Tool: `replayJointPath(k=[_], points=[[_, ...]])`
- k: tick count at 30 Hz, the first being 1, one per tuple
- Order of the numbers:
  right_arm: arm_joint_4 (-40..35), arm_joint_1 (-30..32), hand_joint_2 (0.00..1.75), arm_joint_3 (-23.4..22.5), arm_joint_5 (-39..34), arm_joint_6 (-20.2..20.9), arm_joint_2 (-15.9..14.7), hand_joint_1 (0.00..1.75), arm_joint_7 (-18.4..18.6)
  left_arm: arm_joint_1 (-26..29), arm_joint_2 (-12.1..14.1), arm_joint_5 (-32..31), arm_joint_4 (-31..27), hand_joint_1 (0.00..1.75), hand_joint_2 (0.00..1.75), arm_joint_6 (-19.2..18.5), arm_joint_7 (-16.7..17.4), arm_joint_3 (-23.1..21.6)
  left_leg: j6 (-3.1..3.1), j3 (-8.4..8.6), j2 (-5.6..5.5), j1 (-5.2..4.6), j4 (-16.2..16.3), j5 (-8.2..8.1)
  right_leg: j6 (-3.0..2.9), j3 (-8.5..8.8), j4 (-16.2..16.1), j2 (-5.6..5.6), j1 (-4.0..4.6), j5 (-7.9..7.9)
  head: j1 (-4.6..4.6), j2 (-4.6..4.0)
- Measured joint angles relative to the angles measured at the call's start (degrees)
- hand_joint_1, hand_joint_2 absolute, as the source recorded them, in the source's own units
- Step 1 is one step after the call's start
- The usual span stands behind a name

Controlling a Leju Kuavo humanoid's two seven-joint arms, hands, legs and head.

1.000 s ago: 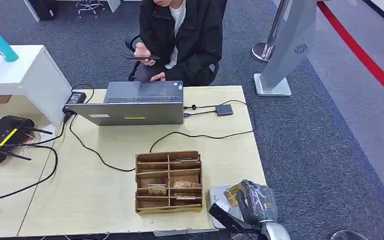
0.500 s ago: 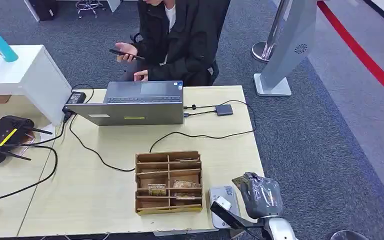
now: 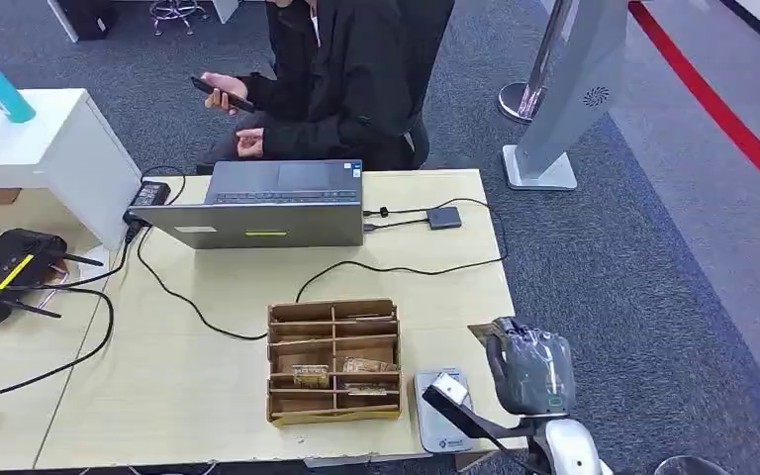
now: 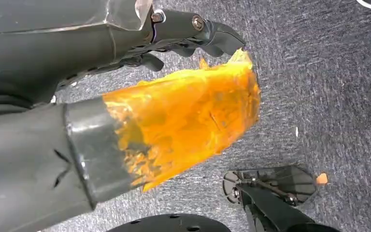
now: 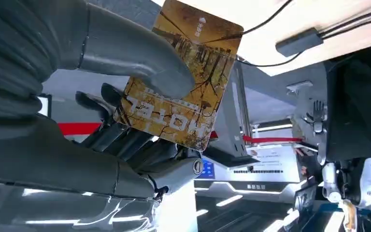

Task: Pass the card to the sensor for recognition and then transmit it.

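My right robot hand (image 3: 527, 368) is clamped on the card (image 5: 183, 82), thumb pressed across its printed face and the darker fingers (image 5: 125, 137) backing it from behind; in the head view the hand hovers at the tabletop's (image 3: 208, 376) right edge, near the front right corner, with the card's corner poking out toward the far side. The grip covers only part of the card, so I judge a slip or a twist between thumb and fingers as the first risk if I swing the wrist fast. The card reader (image 3: 442, 411) lies flat at the front right corner, just beside the wooden compartment box (image 3: 333, 359), and the dark bracket of my wrist camera crosses over it; that bracket could catch on the reader or drag it off the edge. Since the card is inside the right edge, a dropped card would land on the tabletop, close to that edge. The person (image 3: 351, 74) at the far edge is turned toward a phone (image 3: 220, 94), so a handover may meet no waiting hand. My left robot hand (image 4: 140, 125) hangs over the floor, orange-taped thumb forward, holding nothing, fingers apart.
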Motion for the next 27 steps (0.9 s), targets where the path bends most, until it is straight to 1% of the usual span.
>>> replayJointPath(k=[8, 11, 18, 20, 21, 23, 27], points=[[-0.35, 0.02, 1.75, -0.35, 0.07, 0.0, 0.09, 1.75, 0.0, 0.0, -0.02, 0.0, 0.0, 0.0, 0.0, 0.0, 0.0, 0.02, -0.05, 0.0, 0.0, 0.0, 0.0, -0.04, 0.0, 0.0, 0.0, 0.0, 0.0, 0.0, 0.0, 0.0], [-0.94, 0.01, 1.75, -0.63, 1.66, -0.11, 0.09, 1.75, -0.37, 0.0, -0.02, -0.53, -0.02, 0.0, 0.0, -0.07, 0.02, 0.07, -0.05, 0.0, 0.0, 0.0, 0.0, -0.04, 0.0, 0.0, 0.0, 0.0, 0.0, 0.0, -0.02, 0.0], [-3.6, -1.93, 1.75, -1.31, 4.92, -0.02, 0.11, 1.75, -2.95, -0.02, -0.04, -2.01, -0.22, 0.0, 0.0, -0.79, 0.07, 0.63, -0.05, -0.01, 0.01, 0.0, 0.0, -0.04, 0.0, 0.0, 0.01, 0.01, 0.0, -0.01, 0.0, 0.0], [-4.33, -3.35, 1.75, -1.25, 6.09, -0.08, 0.11, 1.75, -3.92, -0.04, -0.11, -2.64, -0.44, 0.0, 0.0, -1.14, 0.07, 1.0, -0.05, -0.03, 0.01, 0.0, 0.0, -0.04, 0.0, 0.0, 0.03, 0.01, 0.0, 0.0, 0.0, 0.0], [-4.63, -4.57, 1.75, -1.0, 7.13, -0.22, 0.11, 1.75, -4.96, -0.08, -0.15, -3.06, -0.46, 0.0, 0.0, -1.33, 0.04, 1.07, -0.05, -0.03, 0.01, 0.0, 0.0, -0.04, -0.01, -0.01, 0.04, 0.02, -0.01, 0.0, 0.02, 0.0], [-5.18, -8.04, 1.75, 0.35, 9.53, -0.33, 0.11, 1.75, -6.45, -0.37, -0.22, -4.09, -0.46, 0.0, 0.0, -1.9, 0.04, 1.07, -0.06, 0.02, 0.09, 0.0, 0.0, -0.03, -0.02, -0.02, 0.05, 0.08, -0.01, 0.02, 0.0, 0.0], [-5.51, -15.04, 1.75, 3.0, 10.84, 1.05, 0.15, 1.75, -6.67, -1.37, -0.31, -5.62, -0.48, 0.0, 0.0, -2.54, 0.57, 1.07, -0.03, 0.01, 0.06, 0.0, 0.0, 0.04, -0.01, 0.0, 0.08, 0.05, -0.01, 0.04, -0.04, 0.0]])
